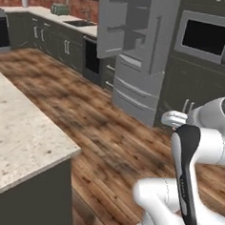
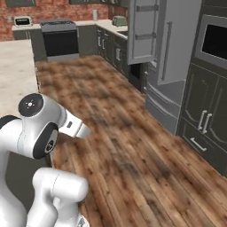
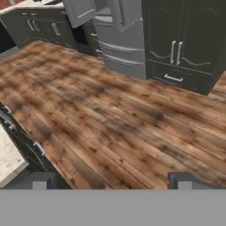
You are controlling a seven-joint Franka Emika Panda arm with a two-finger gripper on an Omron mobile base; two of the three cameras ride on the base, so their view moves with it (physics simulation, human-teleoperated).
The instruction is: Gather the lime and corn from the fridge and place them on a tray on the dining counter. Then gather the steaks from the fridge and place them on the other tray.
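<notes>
The grey steel fridge (image 1: pixel 137 64) stands across the wood floor, and its upper left door (image 1: pixel 116 24) is swung open. It also appears at the right of the right base view (image 2: pixel 170 44) and at the top of the hand view (image 3: pixel 119 39). My gripper (image 3: pixel 111 181) is open with nothing between its fingertips (image 3: pixel 42 180), and it hangs over the floor well short of the fridge. The beige speckled dining counter (image 1: pixel 16 140) lies to the left, and one corner of it shows by the hand (image 3: pixel 6 161). The lime, corn, steaks and trays are out of view.
Dark cabinets (image 3: pixel 181 39) and a built-in microwave (image 1: pixel 206 38) stand right of the fridge. A wall counter with a sink (image 1: pixel 78 23) and a stove (image 2: pixel 60 37) line the far wall. Open wood floor (image 2: pixel 133 146) lies between the dining counter and the fridge.
</notes>
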